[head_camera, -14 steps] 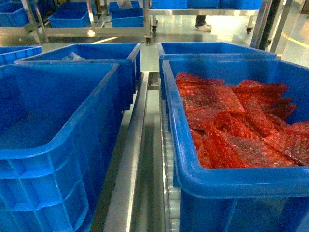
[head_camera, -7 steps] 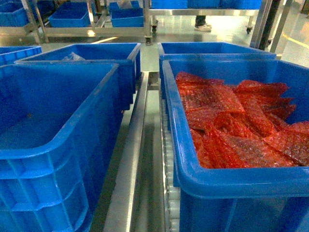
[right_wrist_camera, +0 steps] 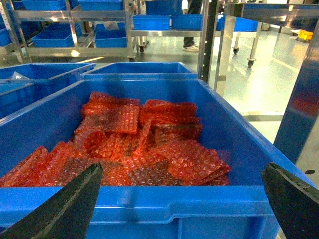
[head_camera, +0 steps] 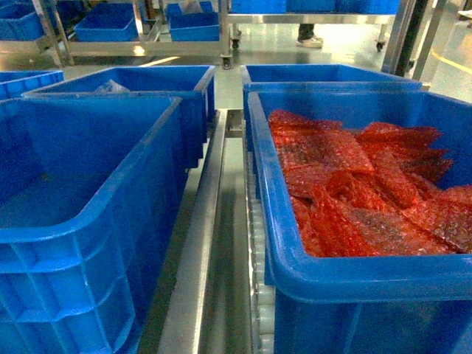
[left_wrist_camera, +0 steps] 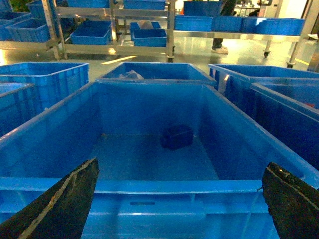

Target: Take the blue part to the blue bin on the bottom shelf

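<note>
A small dark blue part (left_wrist_camera: 177,137) lies on the floor of a large blue bin (left_wrist_camera: 149,186), toward its far wall. My left gripper (left_wrist_camera: 180,164) is open just outside this bin's near rim, with nothing between its fingers (left_wrist_camera: 60,204). My right gripper (right_wrist_camera: 183,166) is also open, in front of the near rim of a second blue bin (right_wrist_camera: 149,199) filled with red bubble-wrap bags (right_wrist_camera: 134,149). Both bins (head_camera: 81,221) stand on the bottom shelf, whose divider rail (head_camera: 199,251) and white rollers (head_camera: 258,295) show between them. Neither gripper shows in the head view.
Two more blue bins (head_camera: 147,81) stand behind the front pair; the left one holds clear plastic (head_camera: 110,87). Steel racks with further blue bins (head_camera: 195,26) line the far side of the aisle. A steel post (right_wrist_camera: 306,99) rises at the right, and someone's feet (head_camera: 308,40) show beyond.
</note>
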Controlling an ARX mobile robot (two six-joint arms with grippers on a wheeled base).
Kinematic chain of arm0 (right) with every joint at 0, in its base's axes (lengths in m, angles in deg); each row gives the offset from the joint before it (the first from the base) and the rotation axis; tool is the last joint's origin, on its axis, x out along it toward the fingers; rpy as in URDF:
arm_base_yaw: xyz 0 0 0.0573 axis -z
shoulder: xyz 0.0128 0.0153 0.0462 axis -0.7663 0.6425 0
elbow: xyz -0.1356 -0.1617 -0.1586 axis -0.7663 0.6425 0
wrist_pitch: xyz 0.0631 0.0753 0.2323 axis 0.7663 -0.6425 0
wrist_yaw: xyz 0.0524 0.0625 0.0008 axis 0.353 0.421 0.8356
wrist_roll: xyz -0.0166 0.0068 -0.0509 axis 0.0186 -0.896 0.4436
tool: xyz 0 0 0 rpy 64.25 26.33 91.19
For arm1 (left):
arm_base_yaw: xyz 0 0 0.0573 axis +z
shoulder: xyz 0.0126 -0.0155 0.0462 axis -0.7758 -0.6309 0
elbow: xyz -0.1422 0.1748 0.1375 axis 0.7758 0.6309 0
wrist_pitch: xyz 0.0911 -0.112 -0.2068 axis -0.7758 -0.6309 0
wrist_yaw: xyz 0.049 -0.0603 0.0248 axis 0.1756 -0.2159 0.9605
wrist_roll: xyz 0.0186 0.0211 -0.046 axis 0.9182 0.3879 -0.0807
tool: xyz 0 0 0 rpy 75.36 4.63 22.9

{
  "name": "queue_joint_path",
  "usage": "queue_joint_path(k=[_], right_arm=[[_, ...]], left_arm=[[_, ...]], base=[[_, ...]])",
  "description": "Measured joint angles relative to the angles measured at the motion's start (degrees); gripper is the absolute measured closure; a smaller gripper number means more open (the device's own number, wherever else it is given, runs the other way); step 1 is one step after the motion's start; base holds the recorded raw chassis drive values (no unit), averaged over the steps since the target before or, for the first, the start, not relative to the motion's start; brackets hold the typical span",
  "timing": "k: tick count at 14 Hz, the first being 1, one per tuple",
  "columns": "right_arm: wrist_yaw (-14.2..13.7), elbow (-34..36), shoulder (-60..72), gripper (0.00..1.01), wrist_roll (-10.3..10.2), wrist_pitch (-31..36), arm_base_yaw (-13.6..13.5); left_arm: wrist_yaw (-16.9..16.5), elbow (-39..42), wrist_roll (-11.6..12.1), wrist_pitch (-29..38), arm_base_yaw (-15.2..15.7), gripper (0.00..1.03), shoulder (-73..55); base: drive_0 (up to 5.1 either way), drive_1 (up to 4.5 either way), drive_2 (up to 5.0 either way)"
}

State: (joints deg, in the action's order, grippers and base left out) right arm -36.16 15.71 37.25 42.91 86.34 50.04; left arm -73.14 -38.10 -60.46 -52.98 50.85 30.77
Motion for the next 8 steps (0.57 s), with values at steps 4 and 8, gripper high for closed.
queue_joint_path(k=[4, 8], right_arm=[[0.00, 0.00, 0.00, 0.03, 0.00, 0.00, 0.00], [0.00, 0.00, 0.00, 0.03, 0.00, 0.00, 0.00]], left_arm=[[0.00, 0.00, 0.00, 0.00, 0.00, 0.05, 0.00], [0.00, 0.00, 0.00, 0.00, 0.00, 0.05, 0.02]], base=[[0.0, 0.00, 0.0], [0.0, 0.00, 0.0]])
